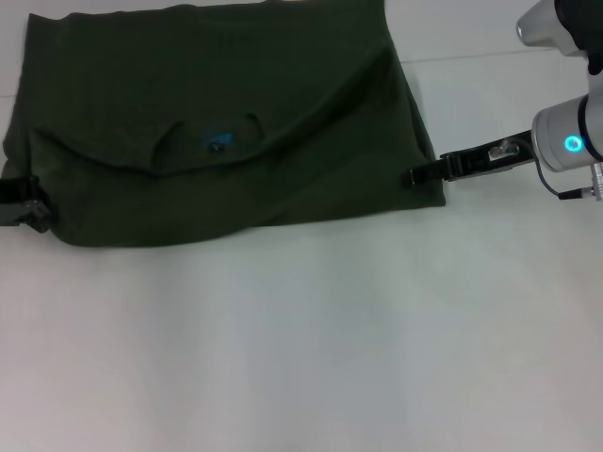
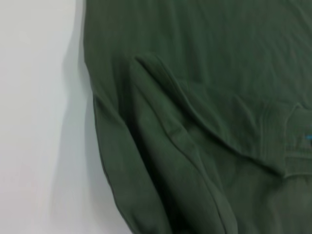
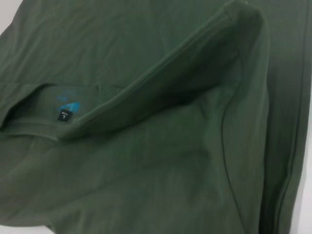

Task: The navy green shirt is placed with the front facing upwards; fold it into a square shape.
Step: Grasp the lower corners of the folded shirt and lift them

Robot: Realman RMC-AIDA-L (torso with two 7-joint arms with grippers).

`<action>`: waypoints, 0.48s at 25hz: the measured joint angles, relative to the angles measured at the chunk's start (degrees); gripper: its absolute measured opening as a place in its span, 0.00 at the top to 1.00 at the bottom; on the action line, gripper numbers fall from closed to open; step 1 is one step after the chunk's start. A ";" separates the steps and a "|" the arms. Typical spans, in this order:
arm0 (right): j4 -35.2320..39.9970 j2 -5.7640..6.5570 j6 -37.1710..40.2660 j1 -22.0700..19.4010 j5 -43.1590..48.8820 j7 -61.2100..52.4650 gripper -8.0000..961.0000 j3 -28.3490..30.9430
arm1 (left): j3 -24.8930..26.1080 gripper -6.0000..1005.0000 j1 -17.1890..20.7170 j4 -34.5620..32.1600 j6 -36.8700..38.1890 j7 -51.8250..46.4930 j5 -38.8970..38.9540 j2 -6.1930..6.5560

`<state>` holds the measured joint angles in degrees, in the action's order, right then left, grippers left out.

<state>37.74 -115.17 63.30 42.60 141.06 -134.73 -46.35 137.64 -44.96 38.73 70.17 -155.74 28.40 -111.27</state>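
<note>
Dark olive-green cotton shirt (image 1: 217, 122) lies folded across the upper left of the white table (image 1: 301, 348).
Left gripper (image 1: 33, 202) is at its lower-left edge and right gripper (image 1: 424, 174) at its lower-right corner; whether either clamps the cloth cannot be told.

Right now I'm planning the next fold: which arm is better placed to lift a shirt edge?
Neither clearly. The left gripper sits at the navy green shirt's left near corner; the right gripper sits at its right edge. Both probably lift together.
</note>
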 joint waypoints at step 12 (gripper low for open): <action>-3.67 -0.54 -3.79 0.22 -0.98 0.06 0.04 0.30 | 0.00 0.92 -0.29 0.04 -0.35 0.00 0.06 0.10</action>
<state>34.07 -115.71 59.51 42.83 140.08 -134.67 -46.05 137.64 -45.25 38.76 69.82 -155.74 28.46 -111.17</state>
